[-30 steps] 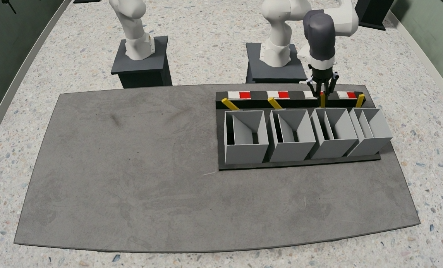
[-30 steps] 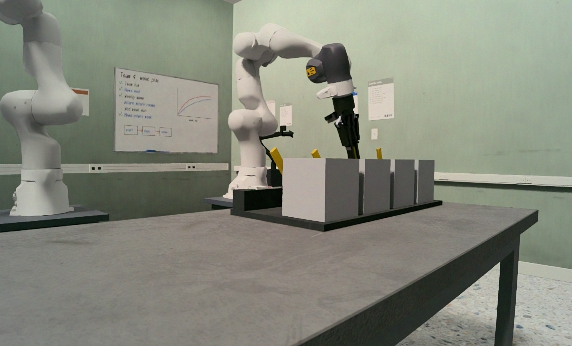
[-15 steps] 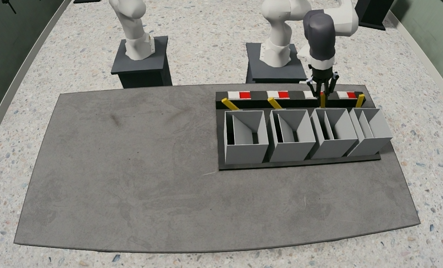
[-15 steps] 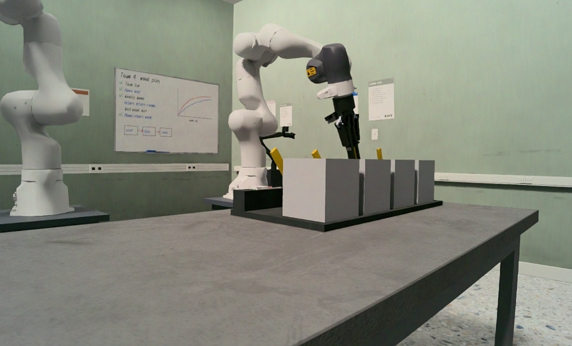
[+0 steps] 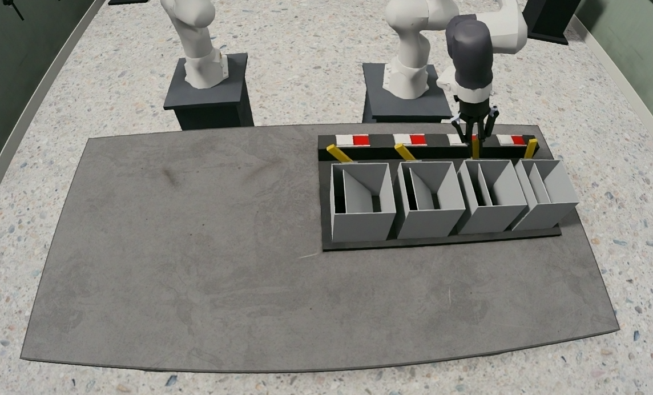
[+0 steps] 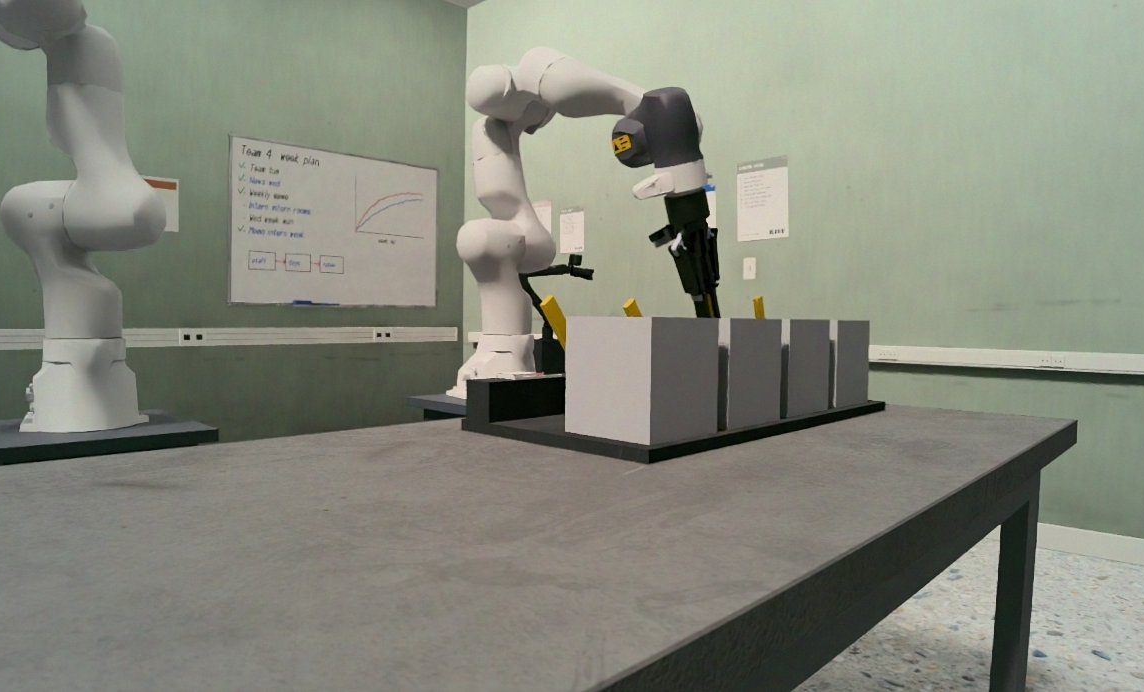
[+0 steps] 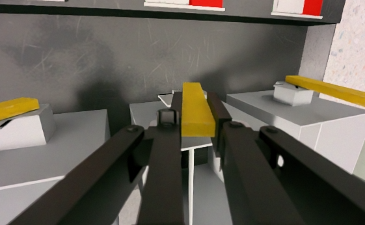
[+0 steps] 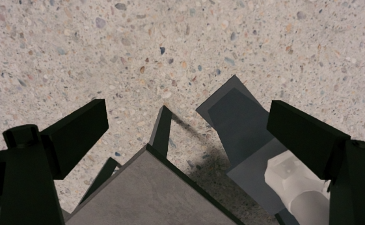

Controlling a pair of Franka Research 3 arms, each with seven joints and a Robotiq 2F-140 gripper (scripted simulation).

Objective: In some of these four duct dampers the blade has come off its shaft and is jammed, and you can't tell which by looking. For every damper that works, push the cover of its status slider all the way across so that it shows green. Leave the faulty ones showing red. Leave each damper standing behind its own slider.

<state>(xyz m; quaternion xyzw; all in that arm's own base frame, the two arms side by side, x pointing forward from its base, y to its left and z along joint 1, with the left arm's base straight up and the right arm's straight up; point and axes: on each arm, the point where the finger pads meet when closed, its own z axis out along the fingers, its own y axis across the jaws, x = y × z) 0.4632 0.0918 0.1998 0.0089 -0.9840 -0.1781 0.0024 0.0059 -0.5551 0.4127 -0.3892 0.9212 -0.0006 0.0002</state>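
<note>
Four grey box dampers (image 5: pixel 361 228) (image 5: pixel 428 224) (image 5: pixel 490 219) (image 5: pixel 540 216) stand in a row behind their sliders. Each slider shows a white cover and red; the third's red (image 7: pixel 206 3) is partly hidden by my fingers in the top view, and the fourth's red (image 5: pixel 518 140) (image 7: pixel 313 6) is plain. The first two yellow levers (image 5: pixel 339 153) (image 5: pixel 406 152) lean left, and the fourth lever (image 5: pixel 530 148) leans slightly right. My left gripper (image 5: pixel 475 141) (image 6: pixel 707 302) (image 7: pixel 194 105) is shut on the third damper's yellow lever, which stands about upright. My right gripper (image 8: pixel 188 114) is open and empty, away from the dampers.
A dark slider rail (image 5: pixel 382 153) (image 6: pixel 524 398) runs along the row on the arms' side. The neighbouring levers and boxes stand close on both sides of my left fingers. The right wrist view shows a table corner (image 8: pixel 146 182) and an arm pedestal (image 8: pixel 243 130).
</note>
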